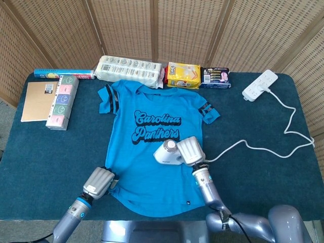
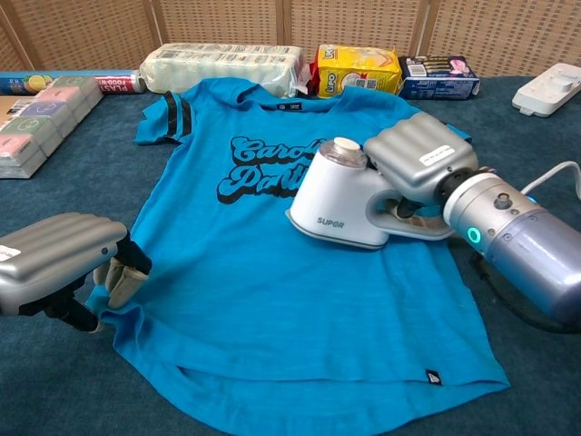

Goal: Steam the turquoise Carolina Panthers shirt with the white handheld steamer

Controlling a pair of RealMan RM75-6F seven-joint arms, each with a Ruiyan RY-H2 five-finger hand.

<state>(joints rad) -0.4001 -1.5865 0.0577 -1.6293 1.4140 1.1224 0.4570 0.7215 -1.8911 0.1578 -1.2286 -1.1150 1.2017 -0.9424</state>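
We're looking down on the turquoise Carolina Panthers shirt (image 1: 154, 147), spread flat and face up on the dark blue table (image 1: 263, 177), collar toward the far edge. Our right hand (image 2: 419, 163) has its fingers wrapped around the handle of the white handheld steamer (image 2: 349, 207), and the steamer sits on the shirt's right side, just below the lettering, tilted with its round cap (image 2: 344, 151) leaning toward the far side of the table. From the head view we see the same steamer (image 1: 168, 152) with its white cord (image 1: 263, 148) trailing off to the right and curving up to the white power strip (image 1: 260, 85) at the far right corner. Our left hand (image 2: 64, 263) is down at the shirt's lower left hem, fingers curled and pinching the fabric edge. Along the far edge of the table we have a white wrapped pack (image 1: 130, 69), a yellow packet (image 1: 183, 75) and a dark blue packet (image 1: 215, 77); on the left, a brown notebook (image 1: 38, 100) beside a pastel-coloured box (image 1: 63, 102).
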